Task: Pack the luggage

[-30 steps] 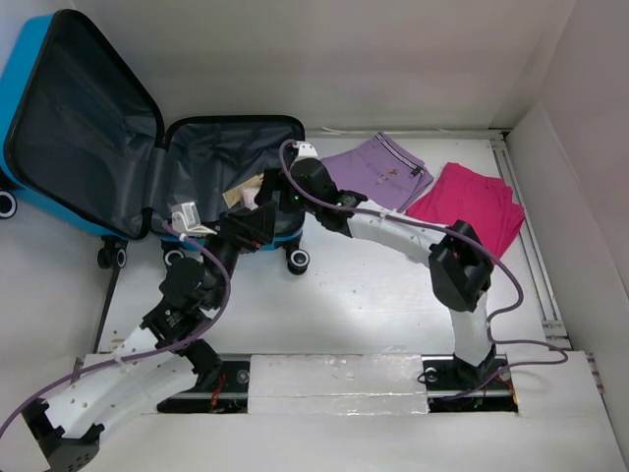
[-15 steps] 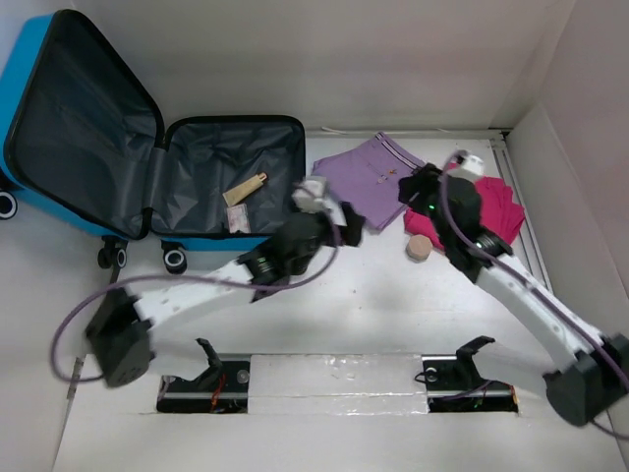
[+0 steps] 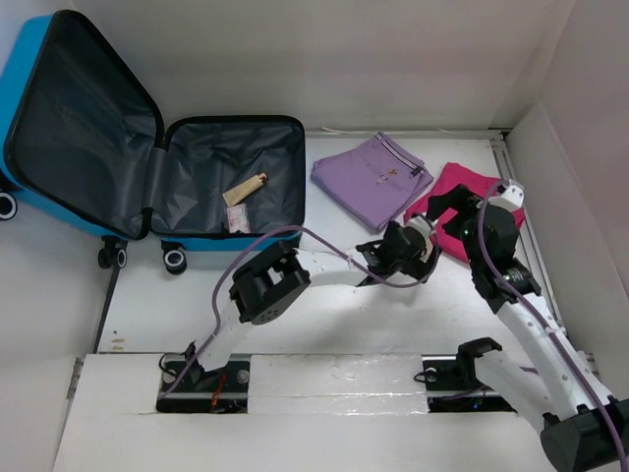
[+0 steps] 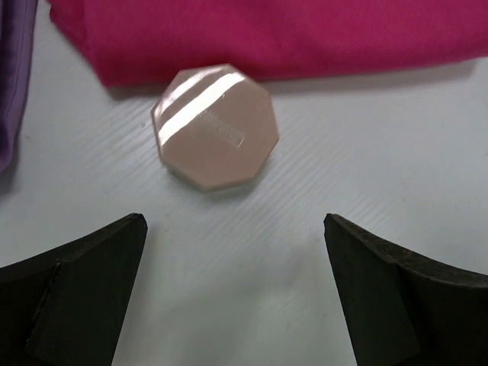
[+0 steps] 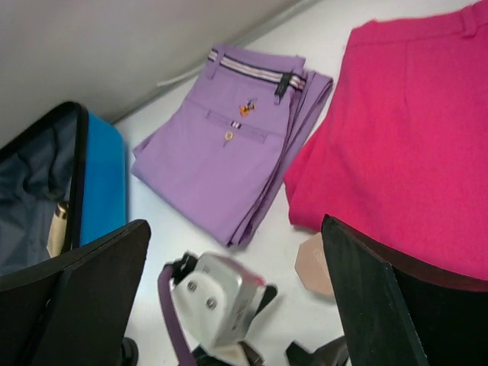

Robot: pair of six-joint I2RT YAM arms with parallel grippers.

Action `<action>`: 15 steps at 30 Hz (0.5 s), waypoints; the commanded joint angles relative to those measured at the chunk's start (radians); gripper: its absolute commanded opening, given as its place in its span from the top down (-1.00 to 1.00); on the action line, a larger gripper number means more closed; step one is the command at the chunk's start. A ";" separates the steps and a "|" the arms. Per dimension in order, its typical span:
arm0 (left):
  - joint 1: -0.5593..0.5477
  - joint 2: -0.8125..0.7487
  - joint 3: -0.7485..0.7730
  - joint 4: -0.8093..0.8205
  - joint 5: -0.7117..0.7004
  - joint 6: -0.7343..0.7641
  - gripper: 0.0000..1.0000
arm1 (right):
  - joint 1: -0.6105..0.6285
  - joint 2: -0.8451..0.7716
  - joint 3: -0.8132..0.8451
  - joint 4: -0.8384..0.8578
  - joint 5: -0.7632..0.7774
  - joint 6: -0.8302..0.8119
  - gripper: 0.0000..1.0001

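Note:
The blue luggage lies open at the back left, its lid tilted up and the dark lining showing; its blue wall also appears in the right wrist view. My left gripper is open just above the table. A pale pink octagonal compact lies just beyond its fingertips, against the pink garment's edge. My right gripper hangs open and empty above that spot, over the left wrist.
Folded purple trousers and a folded pink garment lie at the back right. A beige tube and a small packet rest in the luggage. A white wall rises on the right.
Both arms have left the luggage and swung right. The left arm now stretches across to the compact by the pink garment; the right gripper has drawn back above it.

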 commanded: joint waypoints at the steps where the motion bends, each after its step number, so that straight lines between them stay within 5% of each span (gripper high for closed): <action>1: 0.006 0.029 0.131 -0.007 -0.011 0.050 -0.98 | -0.012 -0.002 -0.008 0.031 -0.068 -0.014 -1.00; 11: 0.006 0.276 0.418 -0.146 -0.140 0.083 -0.98 | -0.032 -0.032 -0.026 0.050 -0.112 -0.023 -1.00; 15: 0.006 0.328 0.456 -0.146 -0.190 0.083 -0.82 | -0.032 -0.061 -0.026 0.050 -0.112 -0.023 -1.00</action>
